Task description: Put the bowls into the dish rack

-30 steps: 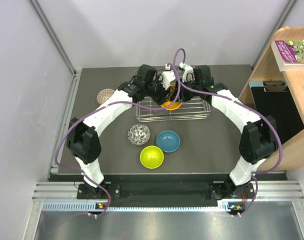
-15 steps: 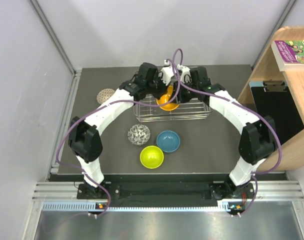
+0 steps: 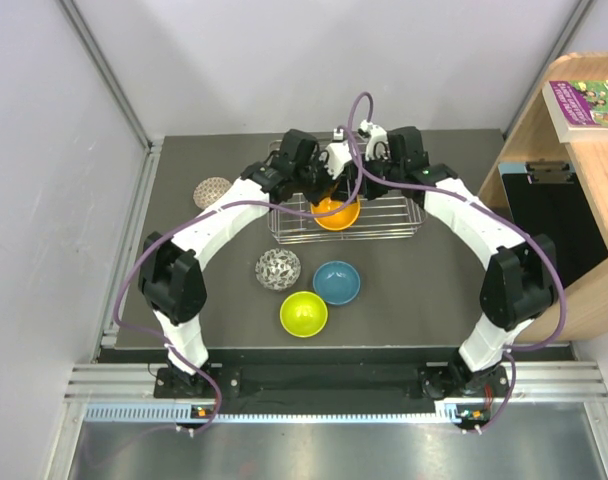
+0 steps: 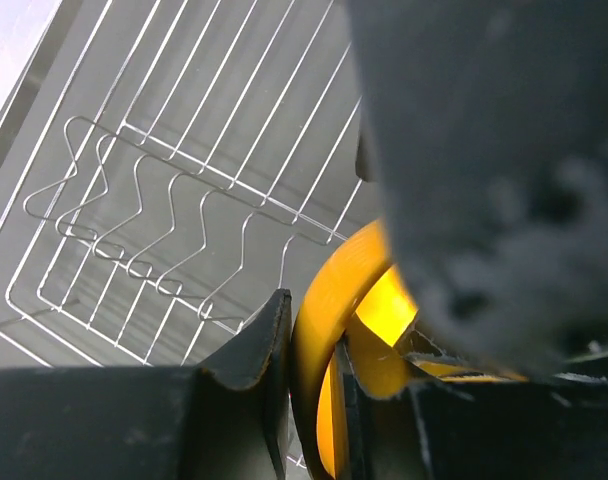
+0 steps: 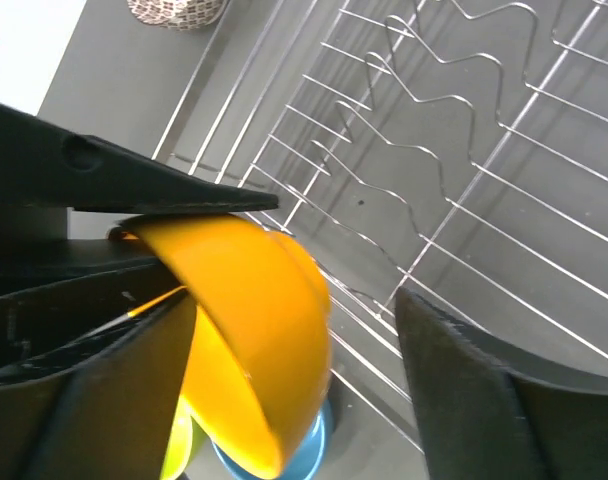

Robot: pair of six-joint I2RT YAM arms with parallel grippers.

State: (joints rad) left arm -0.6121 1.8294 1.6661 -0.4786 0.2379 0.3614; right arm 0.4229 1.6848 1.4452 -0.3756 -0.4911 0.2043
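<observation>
An orange bowl (image 3: 336, 212) hangs tilted over the left half of the silver wire dish rack (image 3: 394, 222). My left gripper (image 3: 321, 190) is shut on the bowl's rim (image 4: 329, 300), one finger outside (image 4: 249, 370) and one inside. My right gripper (image 3: 360, 183) stands open around the same bowl (image 5: 254, 300); its right finger (image 5: 464, 380) is well clear of the bowl. On the mat lie a mosaic bowl (image 3: 278, 268), a blue bowl (image 3: 336, 283), a lime green bowl (image 3: 304, 314) and a pinkish bowl (image 3: 212, 191).
A wooden shelf (image 3: 574, 160) with a book (image 3: 587, 102) stands at the right, a black clipboard (image 3: 549, 205) leaning against it. Grey walls and metal posts close in the mat at the back and left. The rack's zigzag dividers (image 4: 154, 230) lie beneath the bowl.
My right gripper has opened and let go of the orange bowl. My left gripper has closed on the bowl's rim, and the bowl has tilted slightly over the rack.
</observation>
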